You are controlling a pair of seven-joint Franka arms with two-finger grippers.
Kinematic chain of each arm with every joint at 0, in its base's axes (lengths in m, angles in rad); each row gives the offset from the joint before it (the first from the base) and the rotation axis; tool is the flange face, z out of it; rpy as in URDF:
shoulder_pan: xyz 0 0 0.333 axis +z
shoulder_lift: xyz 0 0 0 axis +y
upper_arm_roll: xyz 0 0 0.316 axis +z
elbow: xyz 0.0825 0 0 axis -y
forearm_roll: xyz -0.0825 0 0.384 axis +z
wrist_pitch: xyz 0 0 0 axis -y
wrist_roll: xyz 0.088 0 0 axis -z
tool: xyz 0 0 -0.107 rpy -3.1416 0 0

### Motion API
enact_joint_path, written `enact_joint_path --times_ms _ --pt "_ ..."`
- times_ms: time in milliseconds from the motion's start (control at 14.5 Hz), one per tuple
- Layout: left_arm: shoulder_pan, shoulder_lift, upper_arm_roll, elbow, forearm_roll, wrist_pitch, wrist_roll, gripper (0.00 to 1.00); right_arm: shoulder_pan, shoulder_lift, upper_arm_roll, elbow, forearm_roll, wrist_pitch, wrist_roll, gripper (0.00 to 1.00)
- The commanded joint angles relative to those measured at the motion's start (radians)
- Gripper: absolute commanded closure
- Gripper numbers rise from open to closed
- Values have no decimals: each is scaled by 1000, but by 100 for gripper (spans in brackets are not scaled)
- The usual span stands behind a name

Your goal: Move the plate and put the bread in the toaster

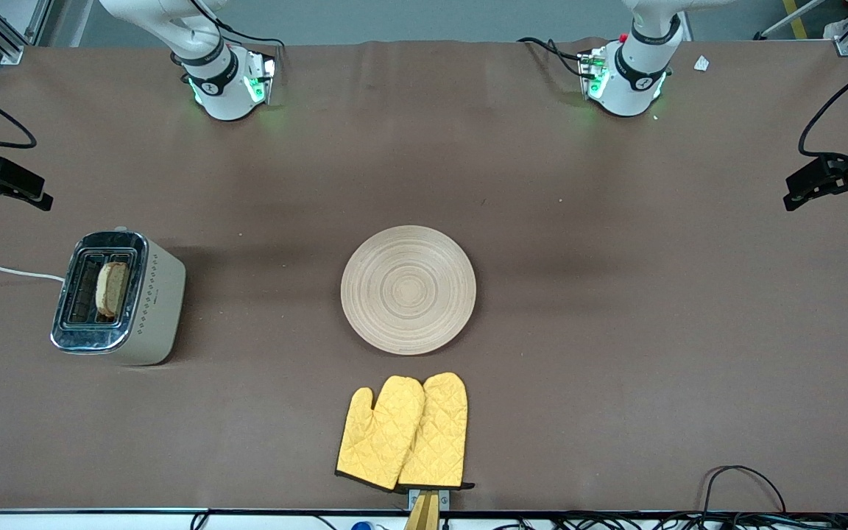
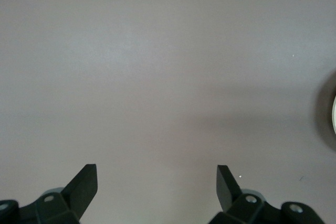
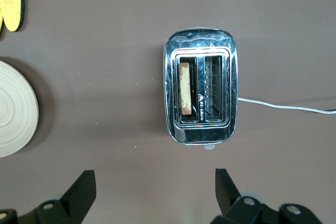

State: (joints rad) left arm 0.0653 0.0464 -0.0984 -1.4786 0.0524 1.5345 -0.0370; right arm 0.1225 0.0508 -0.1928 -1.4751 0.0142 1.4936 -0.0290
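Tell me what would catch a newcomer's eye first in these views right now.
The pair of bright yellow oven mitts at the table edge nearest the front camera stands out most, just nearer the camera than the big wooden plate at mid-table. Next is the chrome-topped toaster toward the right arm's end, with the bread standing in one slot.

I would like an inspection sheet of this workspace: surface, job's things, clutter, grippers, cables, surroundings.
Surface: brown table cover, a few creases.
Job's things: plate bare, mid-table; bread upright in a slot of the toaster, toward the right arm's end.
Clutter: yellow oven mitts, nearer the front camera than the plate.
Grippers: left gripper open over bare cover; right gripper open, above the toaster; both hold nothing.
Cables: white toaster cord; black cables at the table edge.
Surroundings: two white arm bases at the far edge.
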Motion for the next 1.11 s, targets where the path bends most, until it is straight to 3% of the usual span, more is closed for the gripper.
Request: enact_joint_path --times_ms 0,276,484,760,1036 --pt "4 4 -3 21 -5 -4 16 0 -84 -23 57 -27 -5 -7 -32 0" --pt "4 0 -3 20 -6 -8 14 0 -144 -38 102 -33 -5 -30 -37 0" --pt "2 0 -4 20 -9 -10 14 0 -263 -42 241 -33 -6 -23 -37 0" --pt "5 -13 -61 18 -16 -28 -3 0 -253 -37 251 -33 -11 -15 -37 0" --pt "7 -26 -103 6 -17 -51 -14 0 -212 -35 223 -34 -14 -4 -37 0"
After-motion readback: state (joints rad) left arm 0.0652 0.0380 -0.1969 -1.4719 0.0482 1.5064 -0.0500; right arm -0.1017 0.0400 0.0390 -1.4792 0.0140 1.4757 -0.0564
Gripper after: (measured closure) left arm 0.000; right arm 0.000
